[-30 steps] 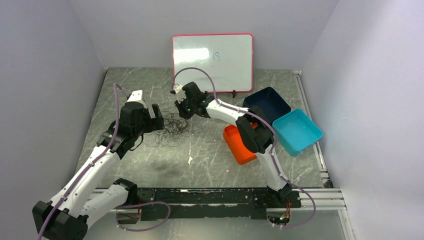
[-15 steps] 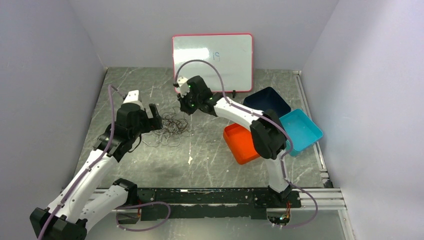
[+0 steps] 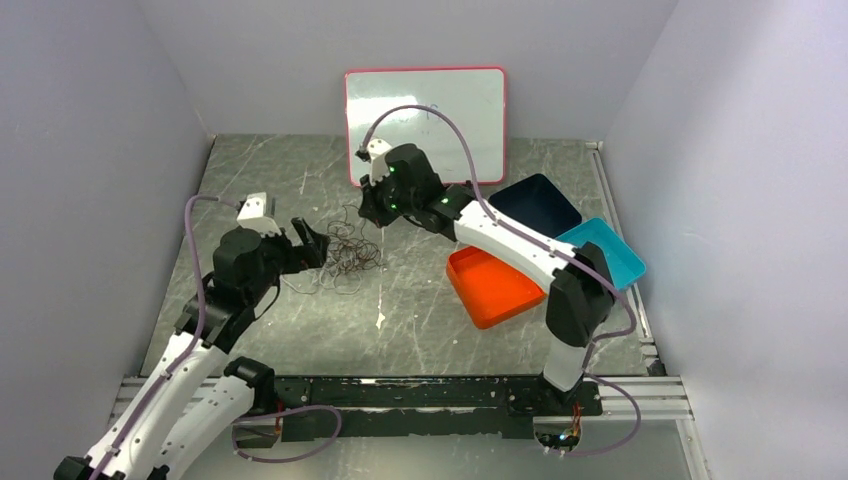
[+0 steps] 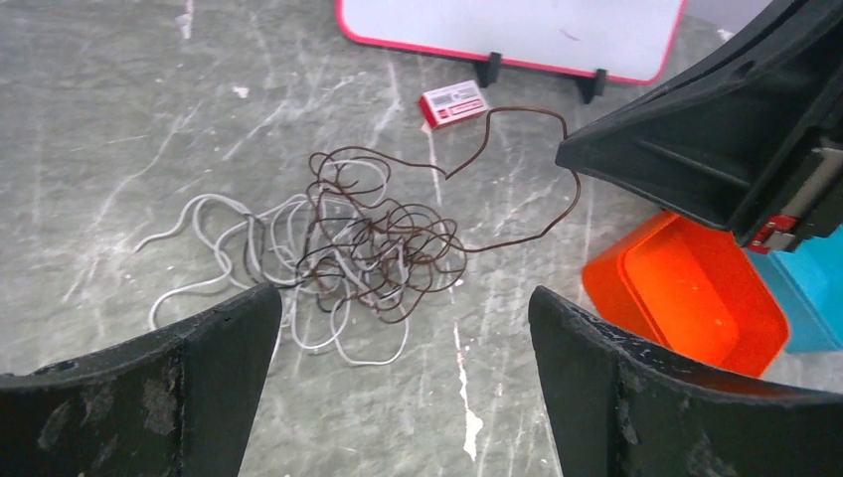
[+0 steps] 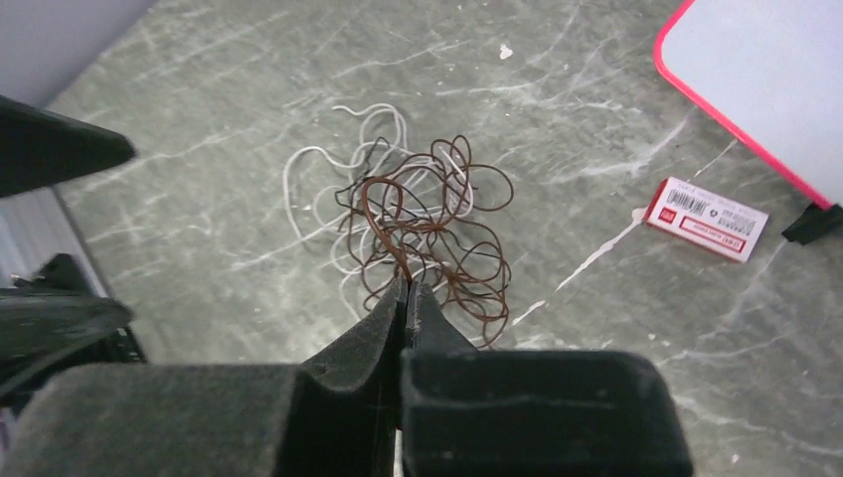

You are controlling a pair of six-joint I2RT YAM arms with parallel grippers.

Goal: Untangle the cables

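Tabletop (image 3: 420, 330) of scuffed grey marble, walled in pale lilac. Whiteboard (image 3: 425, 110) at 12 o'clock; orange tray (image 3: 495, 290), navy bin (image 3: 535, 205) and teal bin (image 3: 610, 255) toward 3. The cables (image 3: 345, 255) lie tangled left of centre. At their 9 o'clock the left gripper (image 3: 312, 243) gapes wide, touching nothing. From 1 o'clock the right gripper (image 5: 408, 298) pinches a brown strand.

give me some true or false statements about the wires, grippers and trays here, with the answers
1. The right gripper is shut on a strand of the thin dark brown wire. True.
2. The left gripper is clamped on the thin white wire. False: it is open and holds nothing.
3. The tangle lies in the orange plastic tray. False: it lies on the grey table.
4. A small red and white box lies near the pink-framed whiteboard. True.
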